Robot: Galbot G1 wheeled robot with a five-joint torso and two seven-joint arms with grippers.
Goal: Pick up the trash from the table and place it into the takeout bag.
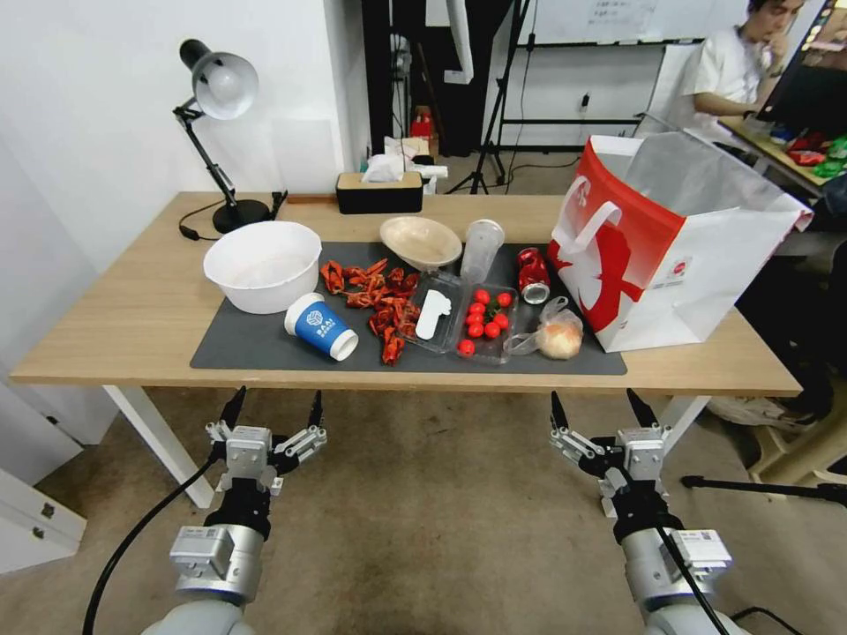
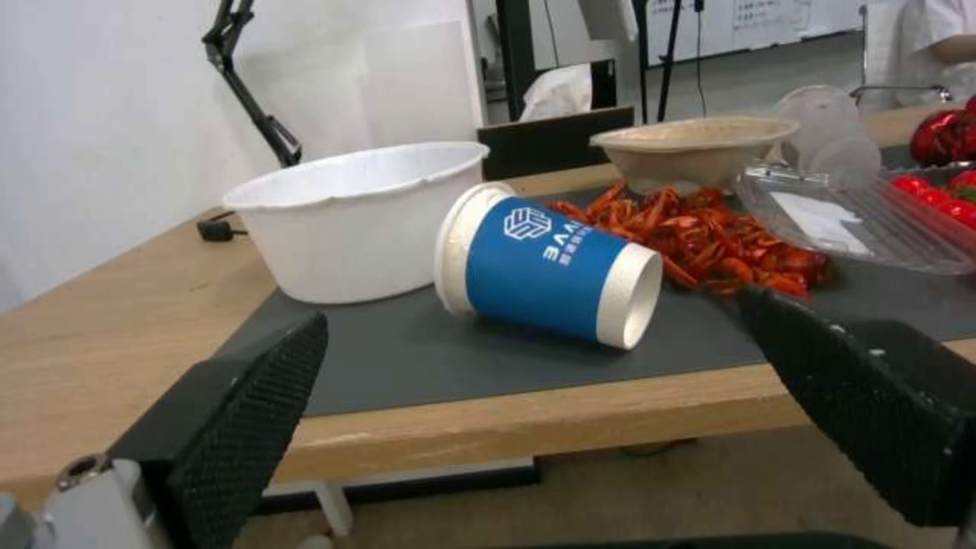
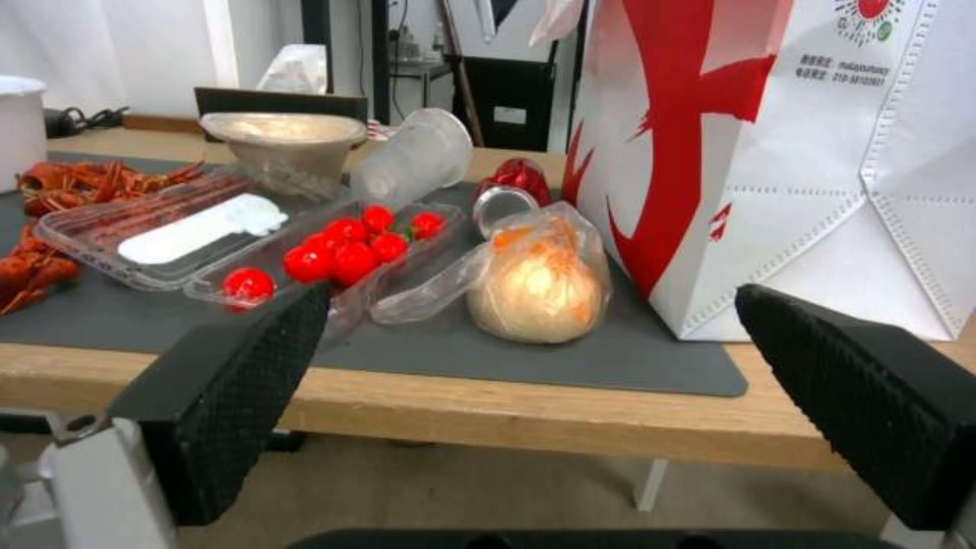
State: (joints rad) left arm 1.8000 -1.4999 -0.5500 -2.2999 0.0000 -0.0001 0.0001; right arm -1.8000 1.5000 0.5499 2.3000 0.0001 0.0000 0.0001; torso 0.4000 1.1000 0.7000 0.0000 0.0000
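Observation:
Trash lies on the table's (image 1: 132,326) dark mat: a blue-and-white paper cup (image 1: 321,326) (image 2: 544,271) on its side, red crayfish shells (image 1: 375,295), a beige bowl (image 1: 421,241), a clear plastic cup (image 1: 482,250), a crushed red can (image 1: 533,274) and a clear bag with a pale lump (image 1: 554,333) (image 3: 534,278). The red-and-white takeout bag (image 1: 670,238) (image 3: 793,152) stands open at the right end. My left gripper (image 1: 272,414) (image 2: 529,381) hangs open below the front edge, facing the paper cup. My right gripper (image 1: 603,413) (image 3: 529,396) is open below the edge, facing the lump bag.
A large white bowl (image 1: 263,265) stands left on the mat. A clear clamshell tray with cherry tomatoes (image 1: 481,319) and a white utensil sits mid-mat. A desk lamp (image 1: 216,115) and a tissue box (image 1: 379,190) are at the back. A chair (image 1: 794,441) stands at the right.

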